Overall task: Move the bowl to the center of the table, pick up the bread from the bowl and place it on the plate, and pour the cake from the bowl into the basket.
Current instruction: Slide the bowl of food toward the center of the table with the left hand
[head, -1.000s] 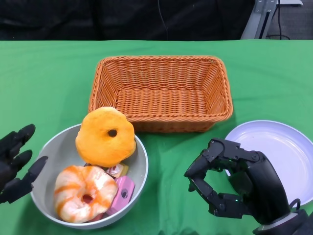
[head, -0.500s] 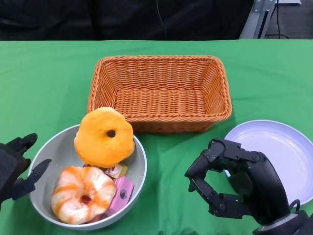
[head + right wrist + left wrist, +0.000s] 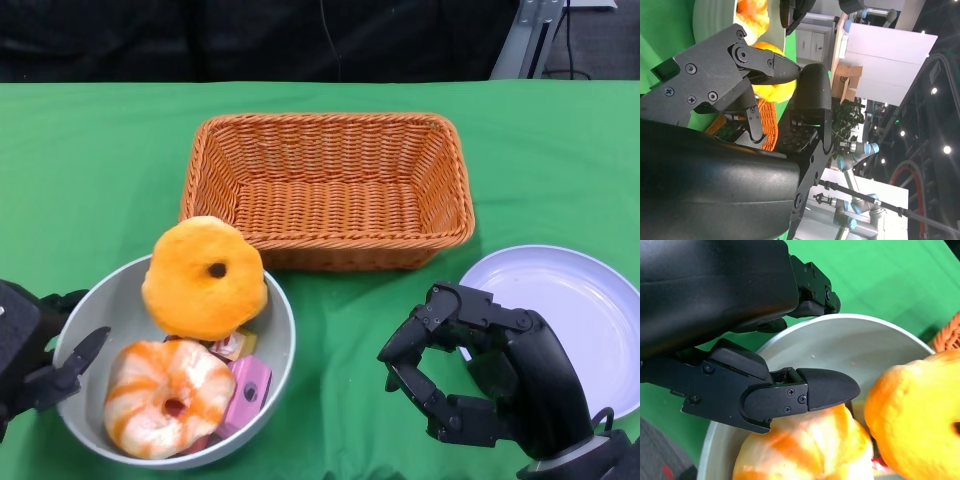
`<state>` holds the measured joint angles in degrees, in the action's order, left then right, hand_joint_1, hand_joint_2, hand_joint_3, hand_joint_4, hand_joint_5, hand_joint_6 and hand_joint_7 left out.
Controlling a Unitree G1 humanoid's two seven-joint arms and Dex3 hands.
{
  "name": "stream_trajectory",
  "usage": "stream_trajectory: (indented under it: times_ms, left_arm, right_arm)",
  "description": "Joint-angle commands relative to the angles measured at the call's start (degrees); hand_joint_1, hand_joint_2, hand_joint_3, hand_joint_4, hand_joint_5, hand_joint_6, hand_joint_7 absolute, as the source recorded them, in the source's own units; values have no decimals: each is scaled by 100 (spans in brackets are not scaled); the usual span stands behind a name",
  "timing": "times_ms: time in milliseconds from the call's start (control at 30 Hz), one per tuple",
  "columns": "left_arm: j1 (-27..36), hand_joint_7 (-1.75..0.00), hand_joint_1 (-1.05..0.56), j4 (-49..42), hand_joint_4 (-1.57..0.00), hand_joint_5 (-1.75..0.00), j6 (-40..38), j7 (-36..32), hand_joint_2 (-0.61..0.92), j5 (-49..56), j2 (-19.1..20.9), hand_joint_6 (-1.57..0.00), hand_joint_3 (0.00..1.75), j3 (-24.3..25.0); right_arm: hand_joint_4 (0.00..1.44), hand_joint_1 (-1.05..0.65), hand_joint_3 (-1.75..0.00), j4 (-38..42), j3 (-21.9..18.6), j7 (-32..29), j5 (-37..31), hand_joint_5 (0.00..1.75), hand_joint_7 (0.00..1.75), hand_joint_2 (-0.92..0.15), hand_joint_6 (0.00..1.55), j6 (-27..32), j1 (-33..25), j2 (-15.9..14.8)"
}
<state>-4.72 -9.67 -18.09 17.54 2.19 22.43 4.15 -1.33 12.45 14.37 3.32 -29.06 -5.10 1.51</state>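
Reaching for the grey bowl (image 3: 280, 345) at its near-left rim, the open left hand (image 3: 30, 355) straddles the wall | bowl, holding bread and cake, sits front-left of the basket (image 3: 328, 190) | right hand (image 3: 480, 375) curled, holding nothing, right of bowl | advice: slide it level toward centre, slowly, so the propped orange bread (image 3: 205, 278) stays in.

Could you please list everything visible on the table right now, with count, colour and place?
bowl: one, grey, near left.
plain doughnut: one, orange, leaning on the bowl's far rim.
iced doughnut: one, white and orange, inside the bowl.
pink piece: one, in the bowl under the doughnuts.
basket: one, brown wicker, centre far.
plate: one, pale lilac, right.
table: green cloth.
left hand: black, fingers at the bowl's left rim.
right hand: black, curled, holding nothing, beside the plate.
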Motion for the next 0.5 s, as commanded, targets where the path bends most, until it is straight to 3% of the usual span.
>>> stream_trajectory:
  times_ms: [33, 500]
  left_arm:
    - [142, -1, -85, 287, -29, -1, -153, 65, 92, -114, 17, -20, 61, 60]
    - [400, 0, -84, 1245, -26, 0, -796, 124, 92, -967, -161, -20, 62, 316]
  right_arm:
    - [83, -32, -81, -52, -35, 14, 80, 144, 114, -56, 80, -15, -40, -44]
    - [82, -33, -78, -19, -32, -18, 15, 144, 113, -59, 80, -40, -45, -32]
